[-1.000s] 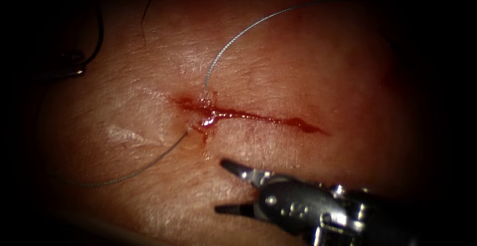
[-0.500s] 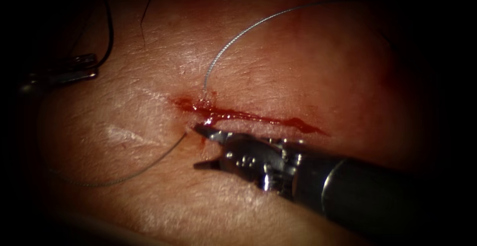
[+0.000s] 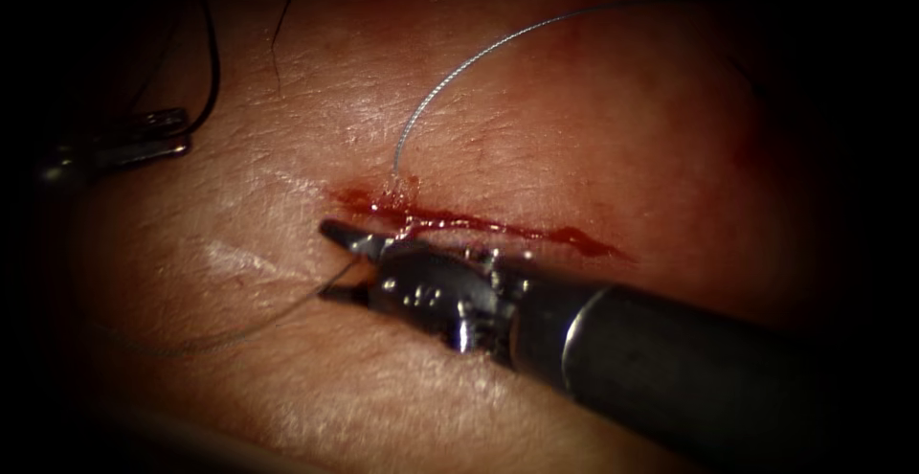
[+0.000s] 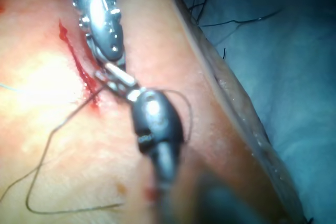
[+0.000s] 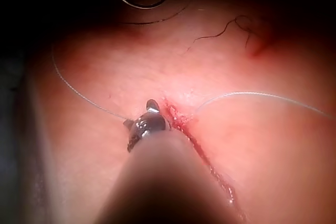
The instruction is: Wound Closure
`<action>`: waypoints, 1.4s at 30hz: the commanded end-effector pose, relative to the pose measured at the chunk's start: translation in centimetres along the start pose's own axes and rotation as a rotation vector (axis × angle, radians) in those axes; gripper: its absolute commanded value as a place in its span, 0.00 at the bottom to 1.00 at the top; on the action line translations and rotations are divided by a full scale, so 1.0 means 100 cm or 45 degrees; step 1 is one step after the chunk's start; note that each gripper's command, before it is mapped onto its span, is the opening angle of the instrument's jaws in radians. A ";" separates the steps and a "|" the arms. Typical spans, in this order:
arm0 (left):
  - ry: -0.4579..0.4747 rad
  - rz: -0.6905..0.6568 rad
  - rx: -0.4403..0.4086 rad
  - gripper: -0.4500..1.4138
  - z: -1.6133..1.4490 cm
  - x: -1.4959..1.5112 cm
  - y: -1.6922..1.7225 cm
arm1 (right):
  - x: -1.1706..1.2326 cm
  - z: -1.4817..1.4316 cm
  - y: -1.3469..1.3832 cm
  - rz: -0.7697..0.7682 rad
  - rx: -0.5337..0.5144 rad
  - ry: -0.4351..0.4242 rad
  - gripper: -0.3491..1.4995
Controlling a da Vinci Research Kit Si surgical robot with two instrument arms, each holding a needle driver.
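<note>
A: Since a second ago, what has been changed at the cut (image 3: 517,230)?

B: The right tool (image 3: 328,261) has been brought up from the near part of the tissue (image 3: 574,129) to the cut's left end. Its jaws are held wide apart, as they were throughout the approach, and nothing is gripped in them.

A: Where is the thread (image 3: 459,62) found?

B: It is passed through the tissue at the cut's left end. One strand is seen rising on the far side, beside the red fluid (image 3: 383,208), and is carried in an arc toward the tissue's far right corner. The other strand leaves on the near side and is laid out toward the near left corner. That near strand is now straddled by the open jaws, just where it leaves the tissue; half a second ago it was still clear of them.

A: And the needle (image 3: 212,72)?

B: It is kept out of the tissue, close to the left edge. It seems to be clamped near one end by the left tool (image 3: 168,131), which has been shifted slightly inward from that edge over the same second.

A: What is meant for the closure?

B: One pass is judged to be placed already. The near strand has been brought within reach of a grip, but no grip has been taken yet.
</note>
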 end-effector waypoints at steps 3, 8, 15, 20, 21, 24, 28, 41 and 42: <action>-0.003 -0.004 -0.003 0.00 0.0000 -0.0008 0.0007 | -0.0007 -0.0009 -0.0006 0.027 0.022 -0.047 0.00; 0.000 -0.004 -0.008 0.00 0.0001 -0.0008 0.0008 | 0.0005 -0.0029 -0.0025 0.054 0.048 -0.042 0.00; 0.006 -0.005 -0.013 0.00 0.0006 -0.0006 0.0011 | 0.0072 -0.0107 -0.0101 0.080 0.133 0.000 0.00; 0.012 -0.005 -0.014 0.00 0.0009 -0.0004 0.0013 | 0.0143 -0.0165 -0.0152 0.118 0.179 0.028 0.00; 0.012 -0.006 -0.014 0.00 0.0009 -0.0004 0.0013 | 0.0155 -0.0170 -0.0161 0.131 0.196 0.037 0.00; 0.012 -0.005 -0.015 0.00 0.0008 -0.0004 0.0013 | 0.0197 -0.0181 -0.0187 0.141 0.249 0.069 0.00; 0.013 -0.005 -0.015 0.00 0.0008 -0.0004 0.0013 | 0.0256 -0.0183 -0.0208 0.135 0.319 0.161 0.00; 0.010 -0.005 -0.020 0.00 0.0007 -0.0005 0.0011 | 0.0175 -0.0235 -0.0149 0.208 0.047 0.126 0.98; 0.010 -0.005 -0.020 0.00 0.0007 -0.0005 0.0011 | 0.0164 -0.0244 -0.0142 0.209 0.040 0.131 0.97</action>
